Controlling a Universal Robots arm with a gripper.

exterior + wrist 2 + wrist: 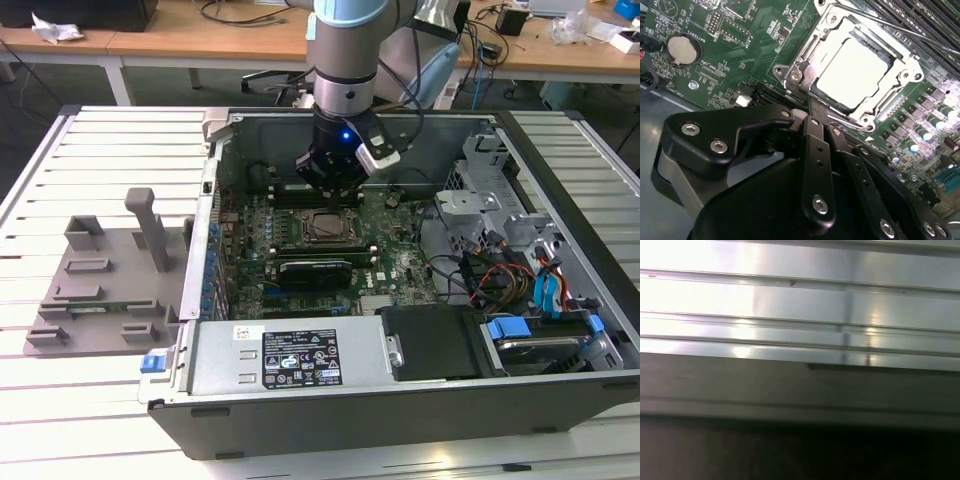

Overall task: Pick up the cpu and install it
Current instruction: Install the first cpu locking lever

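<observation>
Here, line by line:
Arm: stands upright over the open computer case [560,215], wrist pointing straight down at the motherboard [400,265].
Gripper [330,190]: low inside the case — in the second wrist view its black fingers [816,145] look pressed together, holding nothing.
Cpu [854,72]: lies flat inside the socket frame [795,75], just beside the fingertips — apart from them.
Frame: open, metal top bare.

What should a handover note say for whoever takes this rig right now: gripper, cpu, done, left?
Gripper: over the motherboard inside the open computer case, beside the socket frame, holding nothing visible; shut.
The cpu: lies flat in the socket frame, silver top up.
Done: cpu appears placed in its socket.
Left: whether it is fully seated or latched cannot be told.
</observation>
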